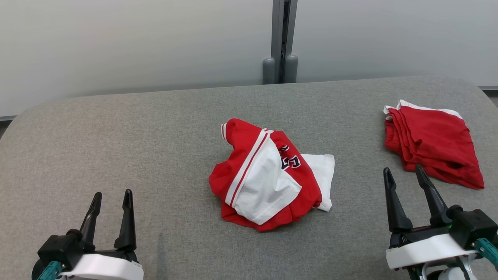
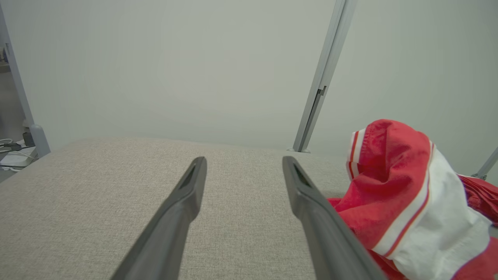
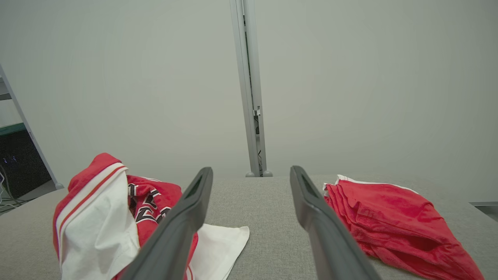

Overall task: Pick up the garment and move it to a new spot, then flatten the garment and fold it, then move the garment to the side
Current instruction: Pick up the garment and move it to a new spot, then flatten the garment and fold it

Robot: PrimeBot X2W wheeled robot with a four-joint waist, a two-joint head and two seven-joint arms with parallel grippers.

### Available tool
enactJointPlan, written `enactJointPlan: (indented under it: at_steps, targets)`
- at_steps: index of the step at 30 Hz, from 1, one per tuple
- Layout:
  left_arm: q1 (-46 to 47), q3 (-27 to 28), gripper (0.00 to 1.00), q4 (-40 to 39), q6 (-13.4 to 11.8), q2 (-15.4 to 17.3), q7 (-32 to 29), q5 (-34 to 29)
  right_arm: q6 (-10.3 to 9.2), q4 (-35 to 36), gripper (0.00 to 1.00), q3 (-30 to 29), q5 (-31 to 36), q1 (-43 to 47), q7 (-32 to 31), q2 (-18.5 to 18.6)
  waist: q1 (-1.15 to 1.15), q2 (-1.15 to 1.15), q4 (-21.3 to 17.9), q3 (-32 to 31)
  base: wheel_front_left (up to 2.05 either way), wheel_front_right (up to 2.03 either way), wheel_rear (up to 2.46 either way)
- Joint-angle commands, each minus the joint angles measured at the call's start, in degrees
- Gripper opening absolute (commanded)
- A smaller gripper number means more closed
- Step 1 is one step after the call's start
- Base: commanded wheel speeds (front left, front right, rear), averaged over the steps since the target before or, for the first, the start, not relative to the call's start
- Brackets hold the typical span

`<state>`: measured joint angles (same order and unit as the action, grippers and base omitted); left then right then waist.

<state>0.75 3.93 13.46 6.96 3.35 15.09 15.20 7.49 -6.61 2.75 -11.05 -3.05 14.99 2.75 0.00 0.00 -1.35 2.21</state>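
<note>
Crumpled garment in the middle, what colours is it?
The garment is red and white with dark lettering; head view shows it best.

The counter (image 1: 116,136), covered in grey woven fabric with rounded far corners, is carrying two items. A red-and-white garment (image 1: 268,179) is lying crumpled near the middle. It is bunching up into a peak, with a white panel edged in red stripe facing up and a white flap spreading flat to the right. A folded red cloth (image 1: 432,146) with white trim is resting well apart from it at the far right.
</note>
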Motion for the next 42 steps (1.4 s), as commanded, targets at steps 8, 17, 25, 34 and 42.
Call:
enactJointPlan:
  at_steps: [8,17,25,34,42]
  targets:
    - [1.2,0.4,1.0,0.7,0.2,0.0,0.1,-0.6,0.01,-0.2,1.0,0.3,0.0,-0.3,0.3,0.3,0.0,0.0,0.4,0.1,0.0,0.0,0.0]
    - [1.5,0.1,1.0,1.3,0.5,-0.1,0.1,-0.5,0.0,-0.9,1.0,2.5,0.1,-1.0,0.3,0.3,0.0,0.0,1.0,-0.2,0.0,0.0,0.0]
    - [1.1,-0.3,1.0,1.9,0.5,-0.2,0.1,-0.4,0.01,-2.8,1.0,4.6,-1.3,-1.4,0.3,0.3,0.0,0.0,3.0,-1.1,0.0,0.0,0.0]
    - [1.6,-0.7,1.0,2.6,0.5,-0.3,0.1,0.2,0.0,-14.7,1.0,12.8,-4.5,-7.2,-4.1,0.3,0.0,0.0,5.6,-1.4,0.0,0.0,0.0]
    - [2.1,-1.0,1.0,3.1,0.6,-0.3,0.1,0.4,0.01,-21.7,1.0,14.6,-6.7,-11.3,-8.9,0.3,0.0,0.0,8.2,-1.0,0.0,0.0,0.0]
